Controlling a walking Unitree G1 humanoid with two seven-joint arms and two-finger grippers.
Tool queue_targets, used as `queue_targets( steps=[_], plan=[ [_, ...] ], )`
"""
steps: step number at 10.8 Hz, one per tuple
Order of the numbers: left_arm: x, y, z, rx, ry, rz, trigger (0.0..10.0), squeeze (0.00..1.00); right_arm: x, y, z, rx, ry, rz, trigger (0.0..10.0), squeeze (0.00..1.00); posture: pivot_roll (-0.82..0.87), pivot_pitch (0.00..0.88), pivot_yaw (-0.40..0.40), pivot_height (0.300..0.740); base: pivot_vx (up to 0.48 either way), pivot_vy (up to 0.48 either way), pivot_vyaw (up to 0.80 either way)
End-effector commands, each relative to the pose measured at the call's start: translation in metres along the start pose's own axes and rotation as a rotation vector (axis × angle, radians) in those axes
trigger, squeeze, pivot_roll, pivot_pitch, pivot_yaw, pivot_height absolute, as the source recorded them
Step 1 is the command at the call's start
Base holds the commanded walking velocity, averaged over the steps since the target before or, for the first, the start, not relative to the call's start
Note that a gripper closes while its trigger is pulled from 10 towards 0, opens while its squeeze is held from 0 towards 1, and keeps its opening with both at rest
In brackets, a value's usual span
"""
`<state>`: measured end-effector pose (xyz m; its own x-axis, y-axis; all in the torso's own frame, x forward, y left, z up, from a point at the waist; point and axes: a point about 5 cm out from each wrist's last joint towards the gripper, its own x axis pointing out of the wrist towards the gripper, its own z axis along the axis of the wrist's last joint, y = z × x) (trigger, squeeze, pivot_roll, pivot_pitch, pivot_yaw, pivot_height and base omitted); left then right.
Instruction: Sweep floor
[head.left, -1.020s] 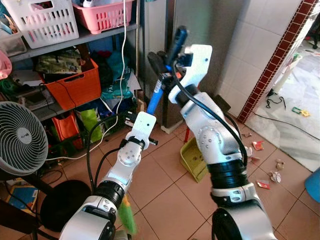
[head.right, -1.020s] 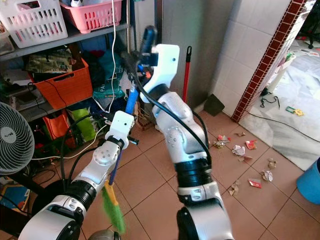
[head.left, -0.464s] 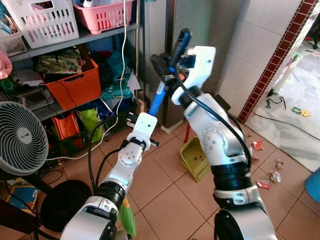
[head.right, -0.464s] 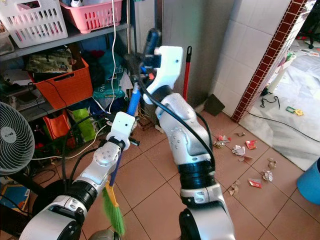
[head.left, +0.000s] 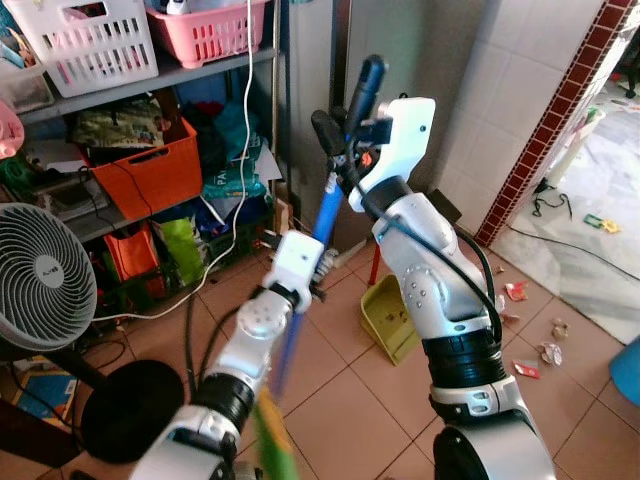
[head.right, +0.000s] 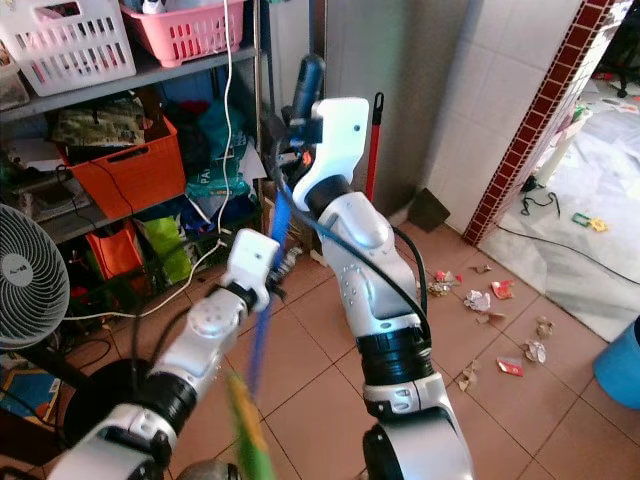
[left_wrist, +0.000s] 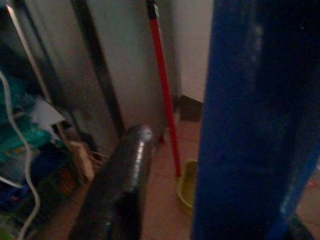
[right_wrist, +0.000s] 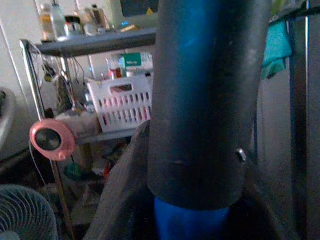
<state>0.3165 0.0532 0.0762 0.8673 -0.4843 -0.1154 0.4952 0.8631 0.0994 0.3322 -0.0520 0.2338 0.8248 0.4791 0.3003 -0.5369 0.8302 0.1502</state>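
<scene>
In the upper middle of the frame, the right gripper (head.left: 345, 140) is closed around the black rubber top of the broom (head.left: 325, 215). Lower, near the centre, the left gripper (head.left: 318, 262) is open beside the smooth blue handle. The green bristles (head.left: 268, 440) are blurred at the bottom edge. Behind, a yellow plastic dustpan (head.left: 388, 317) stands on the brown tiled floor (head.left: 340, 400), and paper scraps (head.left: 525, 330) lie at the right.

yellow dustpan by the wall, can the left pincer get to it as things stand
Probably not: the left pincer is open beside the blue broom handle, which the right pincer grips higher up. The yellow dustpan lies low beyond the right arm.
</scene>
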Motion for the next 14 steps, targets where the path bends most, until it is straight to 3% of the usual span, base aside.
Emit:
queue_targets(
  steps=[1,3,4,5,6,8,10,11,13,14],
  plan=[
    [-0.001,0.001,0.013,0.000,-0.051,-0.030,10.0,1.00,-0.005,-0.016,-0.001,-0.069,-0.004,-0.078,10.0,0.00,-0.05,0.000,-0.002,0.740,0.000,0.000,0.00],
    [-0.007,-0.008,0.014,-0.006,-0.018,-0.132,10.0,1.00,-0.010,-0.019,-0.012,-0.167,0.005,-0.111,10.0,0.00,-0.05,0.000,0.000,0.740,0.000,0.000,0.00],
    [-0.011,-0.011,0.016,-0.068,-0.018,-0.167,10.0,1.00,-0.015,-0.022,-0.020,-0.203,0.017,-0.136,10.0,0.00,-0.04,0.000,0.000,0.740,0.000,0.000,0.00],
    [-0.014,-0.012,0.018,-0.057,-0.018,-0.196,10.0,1.00,-0.017,-0.022,-0.024,-0.210,0.020,-0.133,10.0,0.00,-0.04,0.000,0.000,0.740,0.000,0.000,0.00],
    [-0.020,-0.010,0.020,-0.023,-0.007,-0.201,10.0,1.00,-0.018,-0.019,-0.030,-0.320,-0.004,-0.123,10.0,0.00,-0.03,0.001,0.002,0.740,0.000,0.000,0.00],
    [-0.033,0.006,0.014,0.008,0.021,-0.074,10.0,1.00,-0.028,-0.020,-0.038,-0.463,0.002,-0.084,10.0,0.00,-0.03,0.006,0.000,0.740,0.000,0.000,0.00],
    [-0.060,0.036,0.010,-0.034,0.005,0.175,10.0,1.00,-0.050,-0.034,-0.055,-0.463,0.110,-0.175,10.0,0.00,-0.02,0.014,-0.048,0.740,0.000,0.000,0.00],
    [-0.065,0.039,0.011,-0.032,-0.004,0.203,10.0,1.00,-0.054,-0.037,-0.058,-0.474,0.129,-0.200,10.0,0.00,-0.03,0.010,-0.067,0.740,0.000,0.000,0.00],
    [-0.093,0.040,0.006,-0.019,0.030,0.263,10.0,1.00,-0.075,-0.051,-0.072,-0.420,0.182,-0.316,10.0,0.00,-0.02,0.018,-0.022,0.740,0.000,0.000,0.00],
    [-0.099,0.041,0.005,-0.011,0.045,0.294,10.0,1.00,-0.079,-0.060,-0.070,-0.426,0.184,-0.385,10.0,0.00,-0.03,0.016,-0.003,0.740,0.000,0.000,0.00]
  ],
)
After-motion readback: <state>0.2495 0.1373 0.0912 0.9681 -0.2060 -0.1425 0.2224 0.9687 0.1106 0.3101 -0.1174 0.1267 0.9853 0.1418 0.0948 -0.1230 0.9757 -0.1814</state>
